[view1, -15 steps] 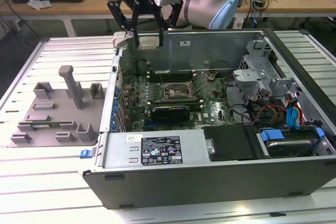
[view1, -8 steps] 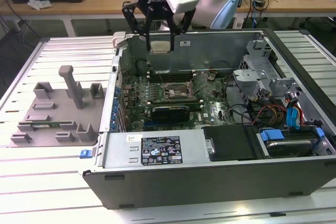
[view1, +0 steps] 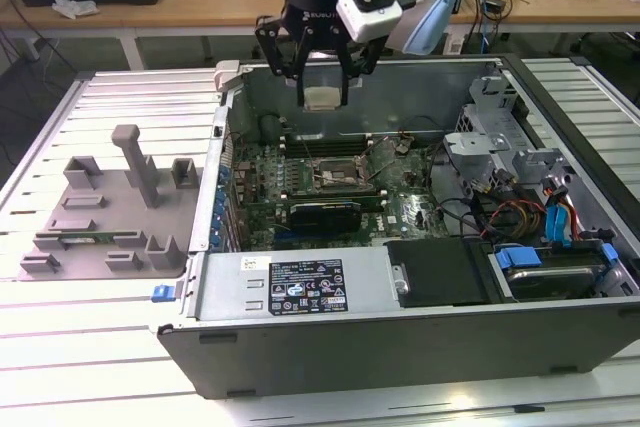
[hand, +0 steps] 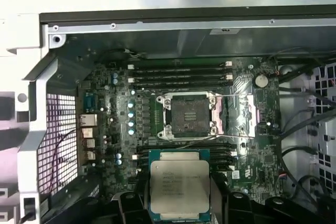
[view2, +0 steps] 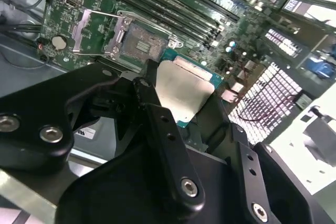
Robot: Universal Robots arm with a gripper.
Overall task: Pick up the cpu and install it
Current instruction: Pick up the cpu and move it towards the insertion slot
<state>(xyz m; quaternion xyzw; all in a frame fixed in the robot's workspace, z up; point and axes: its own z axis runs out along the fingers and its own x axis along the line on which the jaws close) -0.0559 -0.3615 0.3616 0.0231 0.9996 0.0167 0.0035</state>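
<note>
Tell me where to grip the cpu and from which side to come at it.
Grip the cpu by two opposite thin edges, coming from the side of its metal top. It is a flat square, so only the rim offers parallel faces, and its underside stays free. The gripper holds it this way now, jaws shut on opposite edges, over the motherboard.

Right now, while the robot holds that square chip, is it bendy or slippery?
Probably stiff: the cpu lies flat though the gripper pinches only its edges. Its smooth metal top looks slippery, so it might slide. Likely light, being so thin.
</note>
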